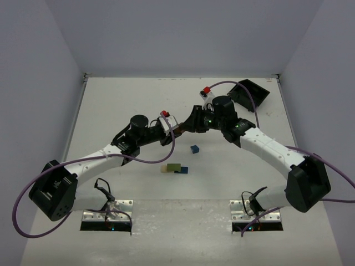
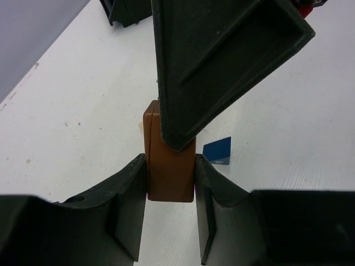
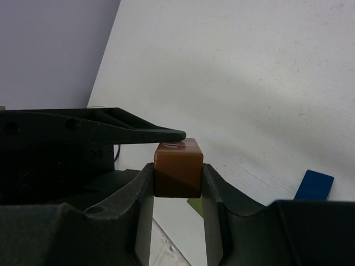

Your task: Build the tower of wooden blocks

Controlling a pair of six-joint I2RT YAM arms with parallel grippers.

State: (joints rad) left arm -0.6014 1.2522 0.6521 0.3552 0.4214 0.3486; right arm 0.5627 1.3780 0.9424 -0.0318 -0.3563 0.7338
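A reddish brown block (image 2: 169,172) hangs above the table between both grippers, also in the right wrist view (image 3: 177,166). My left gripper (image 2: 171,166) is shut on its sides. My right gripper (image 3: 177,172) is shut on it from the opposite end. The two meet mid-table in the top view, left gripper (image 1: 175,129) against right gripper (image 1: 188,125). On the table in front lie a tan block (image 1: 165,168), an olive green block (image 1: 175,167) and a dark blue block (image 1: 184,170) in a row. Another dark blue block (image 1: 194,149) lies alone.
A black plastic bin (image 1: 250,93) stands tilted at the back right corner. Purple cables loop from both arms. White walls close the table at the left, back and right. The lone blue block also shows in the left wrist view (image 2: 217,150).
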